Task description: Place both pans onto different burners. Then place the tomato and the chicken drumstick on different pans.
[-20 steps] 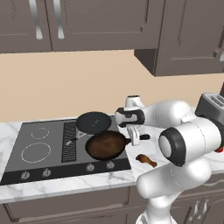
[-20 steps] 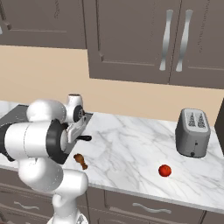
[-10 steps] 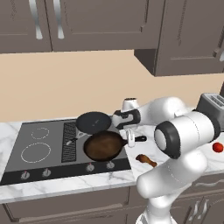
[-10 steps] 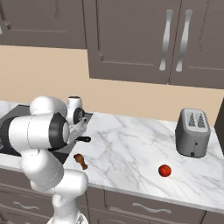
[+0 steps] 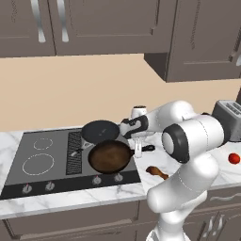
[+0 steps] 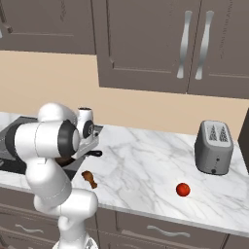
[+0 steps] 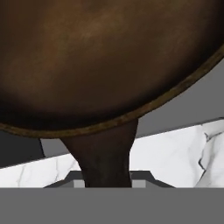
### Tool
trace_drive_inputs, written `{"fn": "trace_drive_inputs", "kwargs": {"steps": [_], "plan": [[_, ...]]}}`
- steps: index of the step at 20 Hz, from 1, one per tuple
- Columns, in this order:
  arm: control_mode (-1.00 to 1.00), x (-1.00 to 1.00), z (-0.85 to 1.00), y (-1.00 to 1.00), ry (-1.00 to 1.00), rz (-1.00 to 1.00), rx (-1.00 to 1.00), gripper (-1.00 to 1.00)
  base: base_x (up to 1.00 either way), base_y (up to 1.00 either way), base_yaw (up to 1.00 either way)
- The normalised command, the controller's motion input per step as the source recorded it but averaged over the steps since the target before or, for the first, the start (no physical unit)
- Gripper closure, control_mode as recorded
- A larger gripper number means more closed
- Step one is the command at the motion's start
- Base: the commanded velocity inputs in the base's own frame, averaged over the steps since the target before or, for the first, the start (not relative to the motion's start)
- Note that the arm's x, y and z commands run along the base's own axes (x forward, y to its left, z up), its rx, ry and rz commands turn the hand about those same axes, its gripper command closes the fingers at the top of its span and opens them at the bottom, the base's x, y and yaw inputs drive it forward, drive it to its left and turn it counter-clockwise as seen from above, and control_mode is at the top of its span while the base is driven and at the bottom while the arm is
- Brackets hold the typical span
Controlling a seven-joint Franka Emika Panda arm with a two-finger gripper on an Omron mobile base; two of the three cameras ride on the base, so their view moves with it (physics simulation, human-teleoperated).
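Compared with the earlier frames, you see the brown pan point(image 5: 109, 156) shifted slightly left in the left base view, and the arm's elbow has swung left with it. The gripper point(image 5: 138, 147) is clamped shut on the pan's dark handle point(image 7: 107, 159), which runs between the finger tips at the bottom of the hand view. Count two pans: the black skillet point(image 5: 100, 130) sits at centre frame on the cooktop point(image 5: 42, 160), just behind the brown pan. Count one chicken drumstick point(image 5: 156, 172) on the marble counter point(image 6: 146, 165), lower centre. Count one tomato point(image 5: 234, 158) at the right edge, and one toaster point(image 6: 214, 147).
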Motion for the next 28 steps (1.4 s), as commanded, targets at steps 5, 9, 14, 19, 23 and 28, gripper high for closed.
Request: {"fn": "trace_drive_inputs", "kwargs": {"steps": [5, 9, 14, 19, 23, 28], "plan": [[-1.0, 0.09, -0.23, 0.17, 0.01, -0.08, -0.01, 1.0, 0.0, 0.0, 0.0], [-1.0, 0.04, -0.25, 0.27, 0.04, -0.07, 0.0, 1.0, 0.0, 0.0, 0.0], [-1.0, 0.01, -0.26, 0.36, 0.06, -0.06, 0.0, 1.0, 0.0, 0.0, 0.0], [-1.0, 0.01, -0.29, 0.33, 0.03, -0.04, 0.0, 1.0, 0.0, 0.0, 0.0], [-1.0, 0.03, -0.4, 0.2, 0.0, 0.0, -0.02, 1.0, 0.0, 0.0, 0.0], [-1.0, 0.0, -0.41, 0.01, 0.0, 0.0, -0.02, 1.0, 0.0, 0.0, 0.0]]}}
